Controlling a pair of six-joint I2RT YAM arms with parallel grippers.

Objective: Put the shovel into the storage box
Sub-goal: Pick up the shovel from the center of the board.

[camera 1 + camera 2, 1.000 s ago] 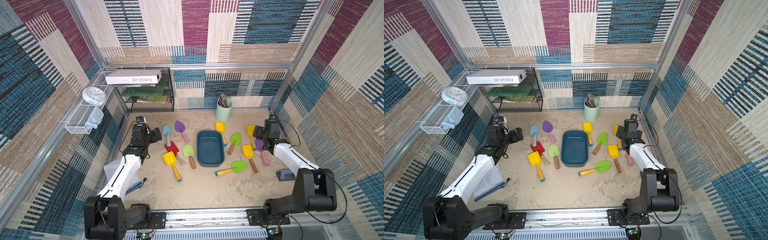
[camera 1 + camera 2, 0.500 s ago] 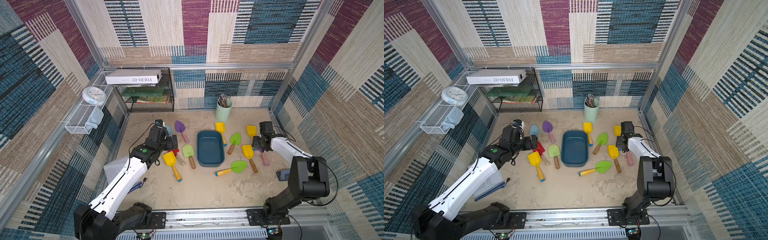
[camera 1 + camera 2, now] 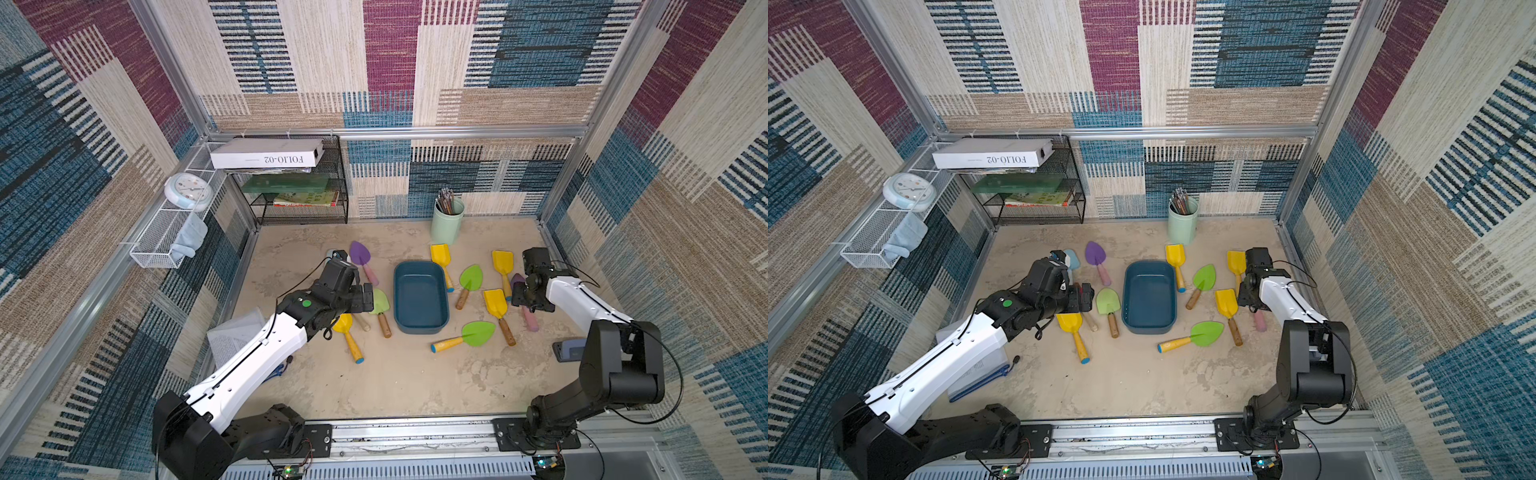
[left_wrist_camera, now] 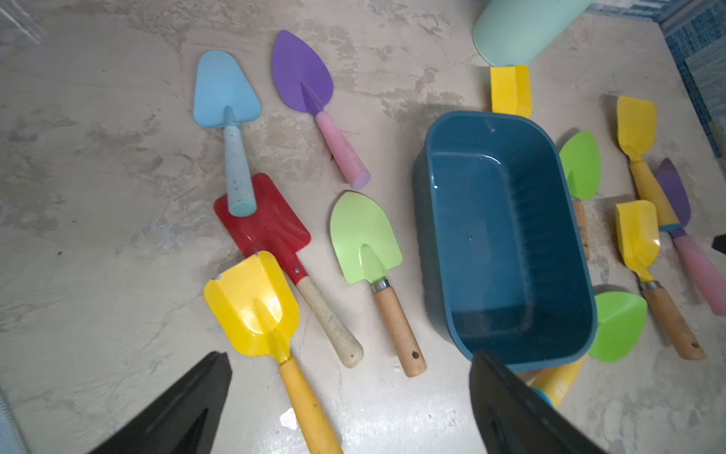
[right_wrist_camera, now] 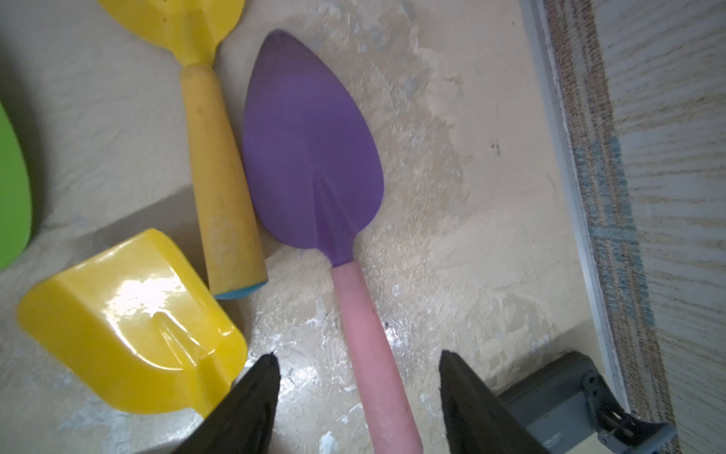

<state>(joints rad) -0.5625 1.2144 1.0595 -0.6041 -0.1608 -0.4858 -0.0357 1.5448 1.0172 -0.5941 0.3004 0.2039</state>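
Robot's left arm stretched out, left claw wide near green shovel left of storage box, right claw open around pink handle of purple shovel, close by right wall.

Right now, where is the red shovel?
The red shovel shows in the left wrist view, on the robot's left of the storage box, its blade under the light blue shovel's handle tip.

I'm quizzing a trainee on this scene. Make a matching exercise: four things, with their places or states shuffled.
Things: 1 box; 2 red shovel; 3 cup; 4 clock.
States: A holds sticks; B empty; C on wire shelf; D under blue shovel's handle.
Pairs: 1-B, 2-D, 3-A, 4-C.
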